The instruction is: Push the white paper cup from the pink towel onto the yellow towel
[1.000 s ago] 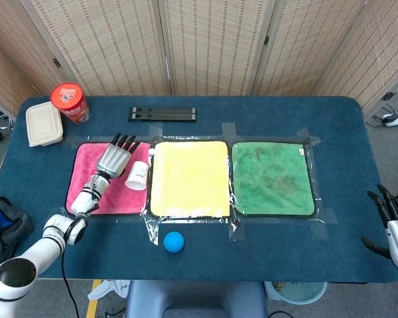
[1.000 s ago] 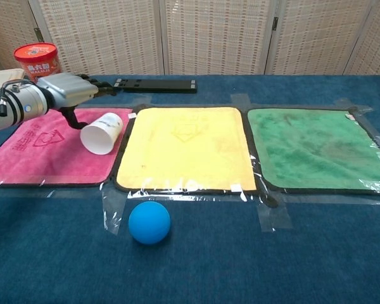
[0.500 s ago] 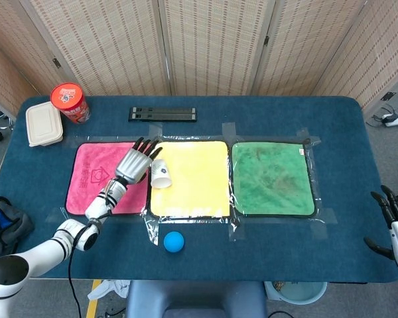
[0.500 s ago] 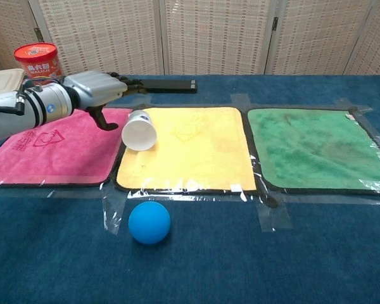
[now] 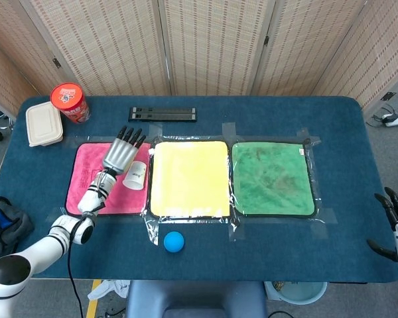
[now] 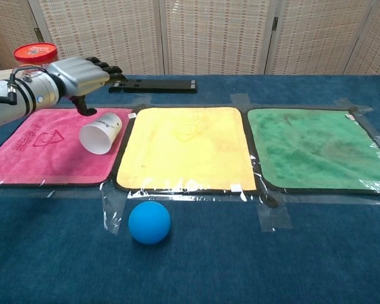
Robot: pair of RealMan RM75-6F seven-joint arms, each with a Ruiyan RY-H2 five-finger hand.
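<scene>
One white paper cup (image 6: 101,132) lies tipped at pink towel's (image 6: 38,155) right edge.

Three towels: pink towel (image 5: 86,179), yellow towel (image 5: 189,179), green towel (image 5: 272,179). One white paper cup (image 5: 136,175). One blue ball (image 5: 174,241). One red canister (image 5: 70,103). One lidded food box (image 5: 43,124).

white paper cup (image 5: 136,175) back on pink towel (image 5: 86,189) | left hand (image 5: 119,154) withdrew, lifted

Blue table (image 5: 345,132): three taped towels, blue ball (image 5: 174,241), red canister (image 5: 69,102), lunchbox (image 5: 43,124), perhaps black rails (image 5: 162,114).
</scene>
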